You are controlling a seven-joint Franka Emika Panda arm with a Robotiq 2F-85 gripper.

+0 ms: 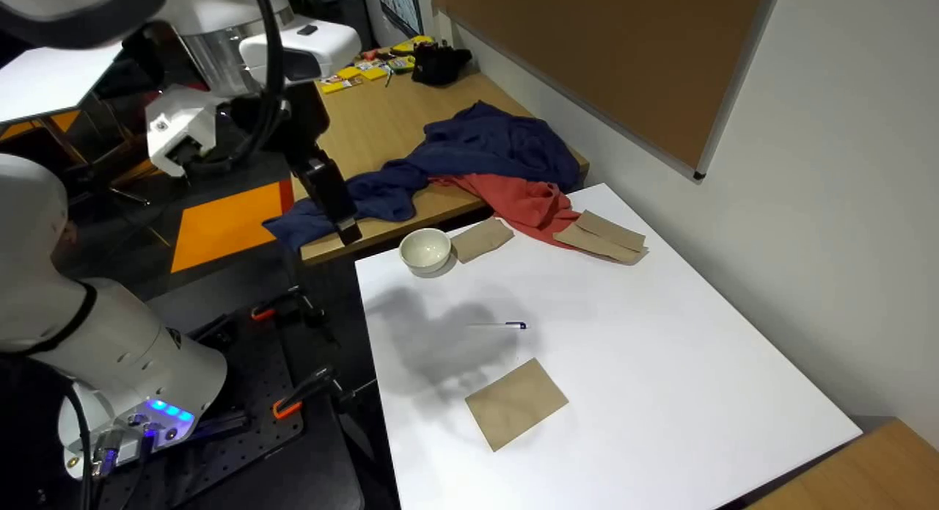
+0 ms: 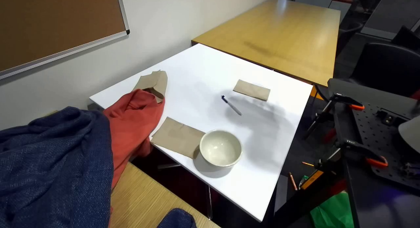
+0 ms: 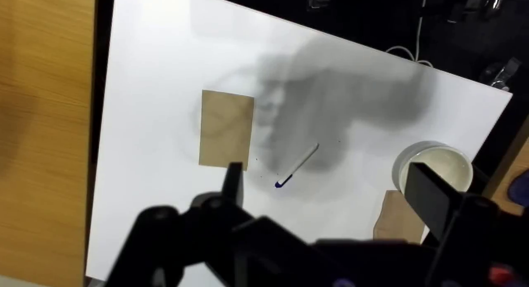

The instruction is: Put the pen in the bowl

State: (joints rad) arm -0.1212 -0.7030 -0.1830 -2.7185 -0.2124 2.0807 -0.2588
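The pen (image 3: 297, 164) lies flat on the white table, thin and pale with a dark blue end. It also shows in both exterior views (image 1: 502, 325) (image 2: 231, 106). The bowl (image 1: 425, 252) is small, round and off-white. It stands upright near a table corner, beside a piece of cardboard, and looks empty (image 2: 220, 148). In the wrist view the bowl (image 3: 448, 165) is partly hidden behind the right finger. My gripper (image 3: 326, 168) is open and empty, high above the table, its fingers wide apart with the pen seen between them. An exterior view shows a fingertip (image 1: 348, 230) of it.
A flat cardboard square (image 1: 516, 404) lies near the pen. Another cardboard piece (image 2: 178, 137) touches or nearly touches the bowl. More cardboard (image 1: 600, 237) and a red cloth (image 1: 524, 205) lie at the table's edge. A dark blue cloth (image 1: 491, 147) lies on the wooden table.
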